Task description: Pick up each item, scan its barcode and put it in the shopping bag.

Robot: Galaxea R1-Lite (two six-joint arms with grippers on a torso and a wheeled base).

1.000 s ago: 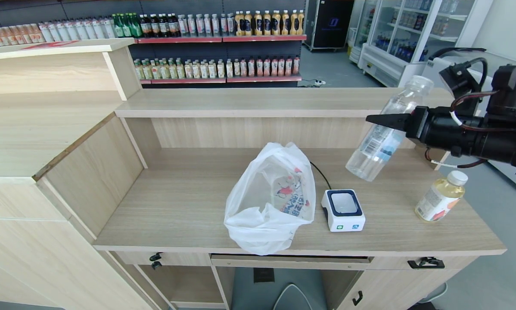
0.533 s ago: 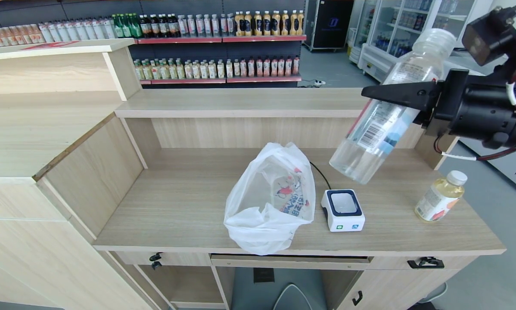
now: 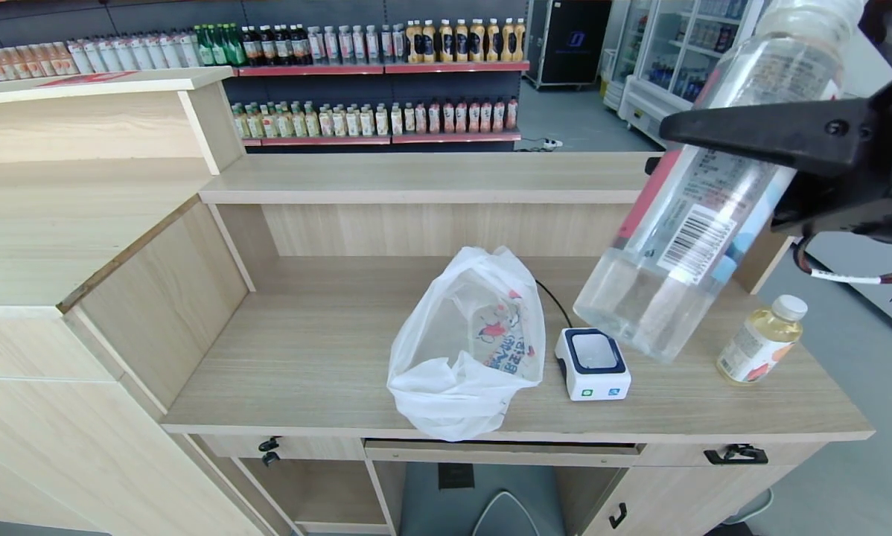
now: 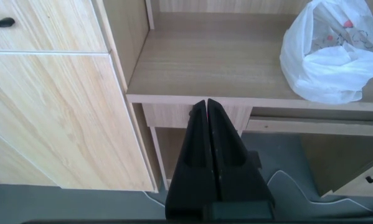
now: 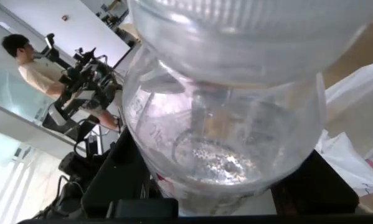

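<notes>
Over the counter (image 3: 327,350), the right gripper (image 3: 721,167) is clamped on the bottle (image 3: 639,298), held tilted above the scanner (image 3: 591,362), probably for scanning, though its barcode (image 3: 695,242) faces upward. The bag (image 3: 464,350) stands open beside it. The left gripper (image 4: 207,124), fingers together, hangs low.

Light wood-grain surface (image 3: 319,350) with a raised ledge (image 3: 416,175) along the back. White plastic shopping bag (image 3: 467,350) standing near the middle, mouth open, print on the bag itself. White barcode scanner (image 3: 592,363) just beside it on the right, black cable (image 3: 552,301) trailing back. Small white-capped bottle of yellowish drink (image 3: 760,341) upright near the right end.
</notes>
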